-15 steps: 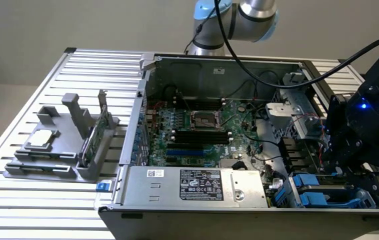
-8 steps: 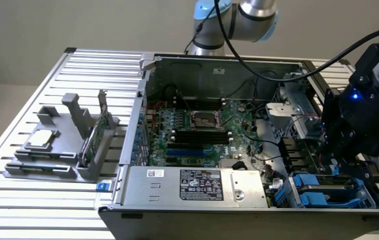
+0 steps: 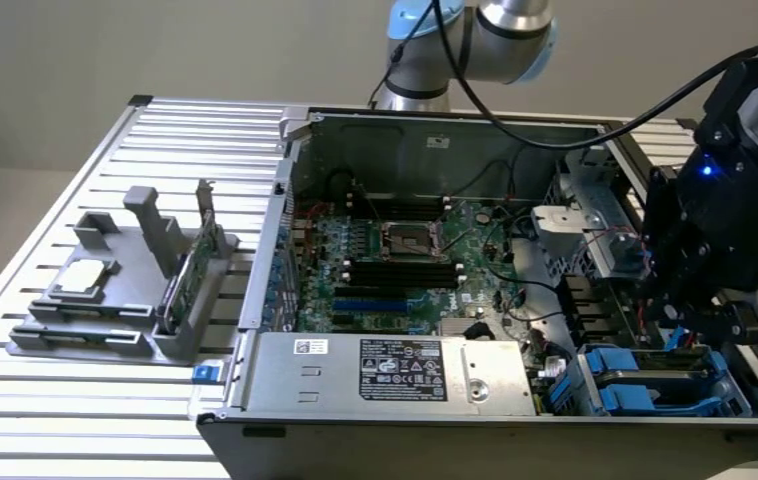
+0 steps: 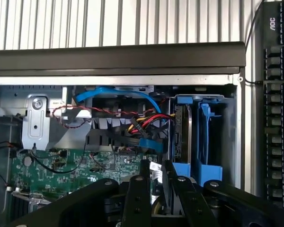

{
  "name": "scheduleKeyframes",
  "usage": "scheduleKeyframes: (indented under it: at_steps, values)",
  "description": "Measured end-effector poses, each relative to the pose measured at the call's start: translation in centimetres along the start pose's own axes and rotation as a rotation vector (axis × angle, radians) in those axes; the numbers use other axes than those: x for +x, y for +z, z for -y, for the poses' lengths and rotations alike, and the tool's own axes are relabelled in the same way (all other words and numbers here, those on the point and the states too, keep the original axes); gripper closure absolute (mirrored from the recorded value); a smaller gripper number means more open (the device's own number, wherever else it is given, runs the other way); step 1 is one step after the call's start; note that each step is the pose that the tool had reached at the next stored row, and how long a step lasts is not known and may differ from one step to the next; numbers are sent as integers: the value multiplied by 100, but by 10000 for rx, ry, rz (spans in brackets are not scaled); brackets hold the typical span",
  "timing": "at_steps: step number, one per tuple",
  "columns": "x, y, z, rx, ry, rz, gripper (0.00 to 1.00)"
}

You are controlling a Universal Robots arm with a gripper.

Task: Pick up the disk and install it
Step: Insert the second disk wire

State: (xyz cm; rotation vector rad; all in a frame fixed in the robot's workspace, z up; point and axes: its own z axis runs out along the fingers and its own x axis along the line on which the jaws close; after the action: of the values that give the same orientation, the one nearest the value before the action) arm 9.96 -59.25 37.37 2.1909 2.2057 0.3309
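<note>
The disk (image 4: 182,132) stands on edge in the blue-bracketed drive bay at the corner of the open computer case. It is a dark, silver-edged slab with blue plastic (image 4: 184,169) around it. In the exterior view the disk (image 3: 662,374) sits low in the blue bay at the case's front right. My gripper (image 4: 156,165) hovers over the case just short of the bay. Its black fingers (image 4: 136,189) stand a little apart with nothing between them, clear of the disk. From outside, the gripper (image 3: 683,330) hangs right above the bay.
Red, yellow and blue cables (image 4: 142,124) run beside the bay. An adjacent blue bracket slot (image 4: 206,137) lies next to the disk. The motherboard (image 3: 393,260) and power supply (image 3: 393,370) fill the case. A grey fixture (image 3: 126,300) with a chip and green card (image 3: 192,270) sits at the exterior view's left. A keyboard (image 4: 277,118) lies beyond the case.
</note>
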Motion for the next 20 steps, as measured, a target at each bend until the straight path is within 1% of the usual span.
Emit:
scheduleKeyframes:
  at_steps: [4, 10, 11, 14, 16, 20]
  values:
    - [21, 10, -41, 3, -29, 176, 74]
    - [51, 26, -104, 6, -53, 303, 74]
    - [56, 28, -109, 7, -60, 333, 74]
    - [70, 40, -115, 9, -81, 450, 74]
    - [77, 49, -118, 11, -95, 512, 74]
    - [88, 65, -127, 13, -112, 586, 74]
